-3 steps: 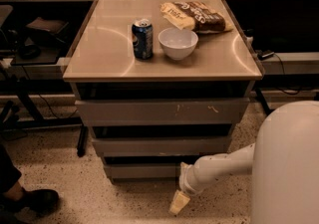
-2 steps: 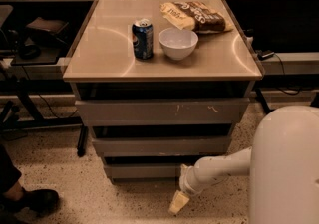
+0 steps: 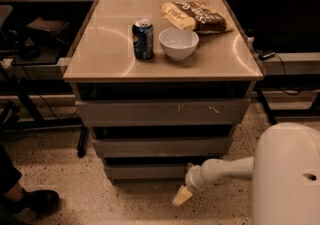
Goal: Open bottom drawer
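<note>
The bottom drawer (image 3: 145,171) is the narrowest grey front, lowest of three under the tan cabinet top, close to the floor. It stands slightly out from the cabinet with a dark gap above it. My gripper (image 3: 181,196) hangs at the end of the white arm, low at the drawer's right end, just in front of and below its front. It points down toward the speckled floor.
The top drawer (image 3: 162,112) has pale scratch marks; the middle drawer (image 3: 160,146) sits below it. On the cabinet top stand a blue can (image 3: 143,39), a white bowl (image 3: 178,43) and a chip bag (image 3: 196,16). A person's shoe (image 3: 30,201) is at the lower left.
</note>
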You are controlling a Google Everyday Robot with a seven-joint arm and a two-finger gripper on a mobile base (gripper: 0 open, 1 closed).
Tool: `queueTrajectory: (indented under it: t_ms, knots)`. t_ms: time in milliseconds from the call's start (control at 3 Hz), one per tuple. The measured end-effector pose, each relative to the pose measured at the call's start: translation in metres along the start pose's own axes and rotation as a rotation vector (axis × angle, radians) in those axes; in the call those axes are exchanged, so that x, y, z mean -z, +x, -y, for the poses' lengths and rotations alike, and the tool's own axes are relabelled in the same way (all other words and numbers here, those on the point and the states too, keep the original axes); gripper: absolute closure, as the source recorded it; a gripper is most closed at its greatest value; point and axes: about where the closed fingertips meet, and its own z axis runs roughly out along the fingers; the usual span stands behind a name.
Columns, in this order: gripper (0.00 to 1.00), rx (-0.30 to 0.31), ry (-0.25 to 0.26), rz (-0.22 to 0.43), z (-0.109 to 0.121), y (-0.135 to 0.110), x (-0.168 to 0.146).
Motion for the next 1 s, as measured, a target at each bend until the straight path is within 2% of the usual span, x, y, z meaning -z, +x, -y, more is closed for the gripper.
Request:
queueTrajectory:
  t_ms: [333,667,1000]
  knots:
    - [0.0,-0.009,0.017,0.004,0.007,0.006,-0.016]
    - [0.0,-0.026,0.077,0.033,0.033,0.01,-0.064]
    - [0.0,-0.026,0.077,0.033,0.034,0.01,-0.064]
